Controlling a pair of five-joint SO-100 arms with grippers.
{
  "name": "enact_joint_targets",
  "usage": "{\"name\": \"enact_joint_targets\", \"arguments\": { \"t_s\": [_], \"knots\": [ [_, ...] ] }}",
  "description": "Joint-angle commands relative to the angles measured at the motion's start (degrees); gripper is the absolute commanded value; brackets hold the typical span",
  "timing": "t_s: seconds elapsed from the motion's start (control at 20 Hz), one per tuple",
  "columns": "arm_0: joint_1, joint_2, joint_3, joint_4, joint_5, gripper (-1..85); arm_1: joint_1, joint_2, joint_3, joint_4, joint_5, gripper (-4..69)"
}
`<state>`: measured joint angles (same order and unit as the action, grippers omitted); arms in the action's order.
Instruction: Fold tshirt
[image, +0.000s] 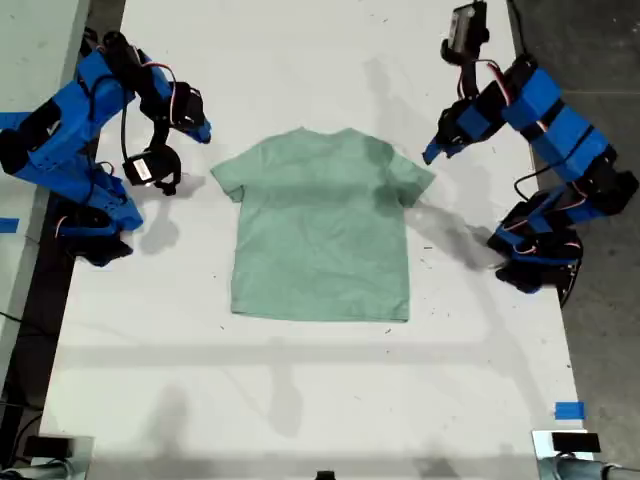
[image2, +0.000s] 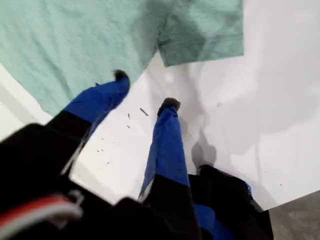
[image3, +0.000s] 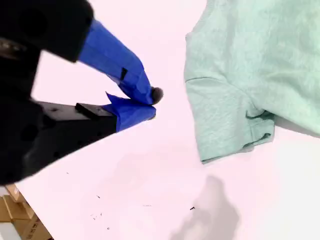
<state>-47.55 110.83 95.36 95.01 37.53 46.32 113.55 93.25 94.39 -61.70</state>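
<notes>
The pale mint-green tshirt (image: 320, 230) lies flat and spread out in the middle of the white table, collar toward the far edge, both sleeves out. My first gripper (image: 432, 155) hangs at the exterior view's right, just off that side's sleeve. In the first wrist view it (image2: 145, 90) is open, with bare table between its fingers and the tshirt (image2: 75, 40) just beyond their tips. My second gripper (image: 203, 132) is at the exterior view's left, a little short of the other sleeve. In the second wrist view it (image3: 154, 104) is shut on nothing, apart from the tshirt (image3: 260, 60).
The white table (image: 300, 400) has wide bare room in front of the shirt. A blue tape mark (image: 568, 410) sits near the front corner at the exterior view's right. Small dark specks (image: 425, 250) lie by the shirt. Dark floor runs along the exterior view's right.
</notes>
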Motion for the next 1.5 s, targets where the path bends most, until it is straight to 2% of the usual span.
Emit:
{"name": "enact_joint_targets", "arguments": {
  "t_s": [0.0, 0.35, 0.45, 0.55, 0.75, 0.8, 0.85, 0.9, 1.05, 1.25, 1.45],
  "knots": [
    [-0.4, 0.4, -2.4, -0.3, 0.6, 0.1, 4.1, 0.3, 3.3, -6.1, -4.7, 30.6],
    [-0.8, 0.0, -0.6, -3.1, 0.6, 0.1, 12.6, -11.4, 19.9, -28.9, -11.6, 31.7],
    [-0.8, -0.4, -0.6, -3.3, 0.6, 0.1, 14.2, -17.2, 20.3, -33.1, -12.5, 31.7],
    [-0.8, -0.8, -0.6, -3.3, 0.6, 0.1, 14.7, -23.9, 18.6, -34.7, -13.0, 31.8],
    [-0.9, -1.4, -0.6, -3.6, 0.6, 0.1, 14.9, -33.8, 11.1, -32.2, -14.7, 30.1],
    [-0.9, -1.7, -0.7, -3.7, 0.6, 0.1, 15.2, -35.2, 9.8, -31.5, -15.5, 24.2],
    [-0.8, -2.0, -0.9, -3.7, 0.6, 0.1, 15.4, -36.5, 8.3, -30.4, -15.6, 12.0],
    [-0.8, -2.2, -1.0, -3.8, 0.6, 0.1, 15.5, -36.8, 7.9, -30.1, -15.6, 3.8],
    [-0.5, -2.6, -1.0, -3.9, 0.6, 0.1, 15.6, -36.5, 6.1, -27.8, -15.1, 1.0],
    [-0.4, -2.6, -1.0, -3.8, 0.4, 0.1, 14.6, -28.1, 0.7, -17.5, -13.6, -1.0],
    [-0.1, -2.6, -0.9, -4.1, 0.3, 0.1, 9.1, -21.1, -9.8, -6.7, -10.7, -1.0]
  ]
}}
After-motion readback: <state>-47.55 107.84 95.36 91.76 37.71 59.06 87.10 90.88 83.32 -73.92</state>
